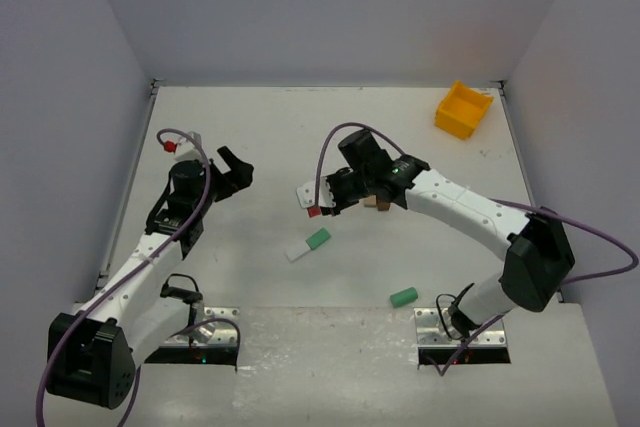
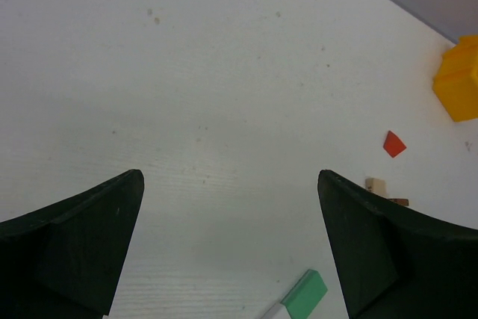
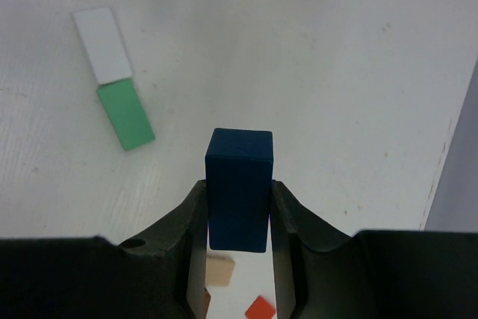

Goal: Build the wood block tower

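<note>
**Fig. Hazards while one block is in hand, read left to right.**

Toward the left edge, I have the left jaws spread fully. They hold nothing and hang over bare surface, so they pose little risk unless I swing them inward.

In the middle of the surface, a white block (image 1: 296, 251) and a green block (image 1: 318, 238) lie flat, end to end and touching. Well beyond them sits a red block (image 1: 315, 212), beneath the right arm. The right jaws are closed on a blue block (image 3: 239, 188), gripped by its sides with its end standing out past the tips. A tan block (image 1: 378, 203) lies near the red one.

As far as I can tell, no tower stands yet; its pieces are scattered about the middle. A second green block (image 1: 404, 296) lies toward the near edge, right of middle. A yellow bin (image 1: 463, 109) sits in the far right corner.

Likely failures, in my judgement:
- The blue block pivots or slips, because the grip on it is short.
- The blue block is set down tilted or off-centre and topples.
- The right jaws nudge the red or tan block on the way down.
</note>
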